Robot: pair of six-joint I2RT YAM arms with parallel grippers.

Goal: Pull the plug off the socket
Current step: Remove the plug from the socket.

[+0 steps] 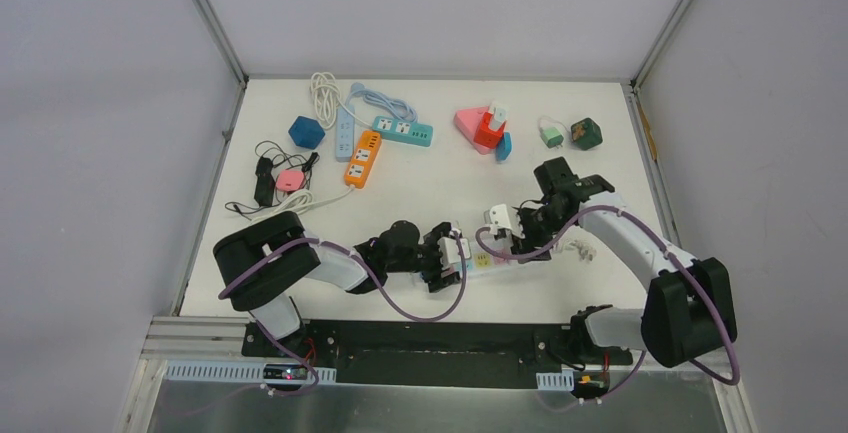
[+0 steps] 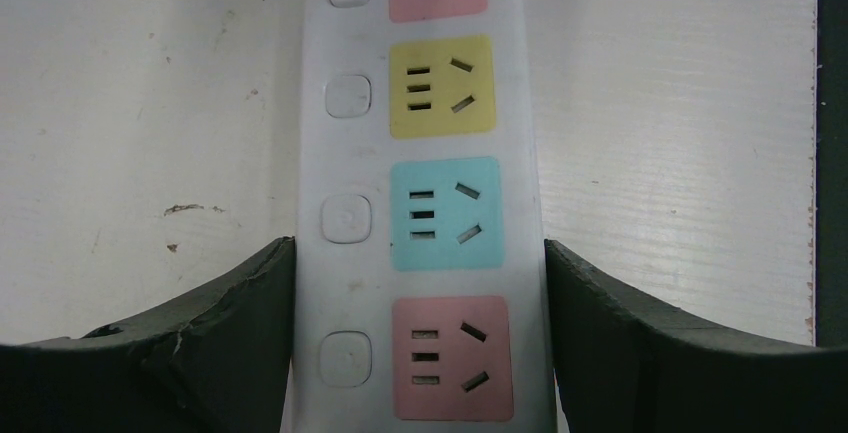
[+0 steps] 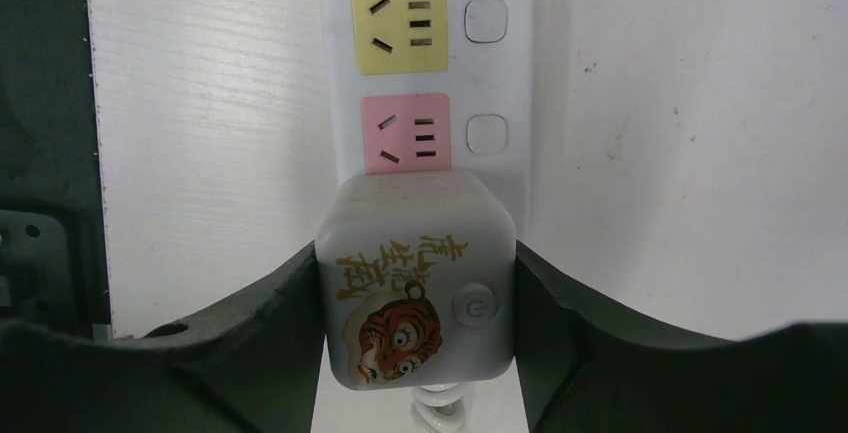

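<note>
White surface [image 1: 420,203] between grey walls carried the power strip [image 2: 420,133] close to my bases, its long axis running left to right, roughly along the near edge. My left hand [image 1: 447,255] was pressed against the strip's two long sides, bracing it near one end. My right hand [image 1: 512,227] pinched the plug [image 3: 415,283], a pale cube with a tiger print, at the right-hand end, just past a pink socket [image 3: 405,133]. The cube's printed face pointed up at my wrist camera, so its pins presumably pointed down into the strip. Both grips looked set. Whether the pins had cleared the strip I could not tell, so I judged the pull itself not yet finished.
</note>
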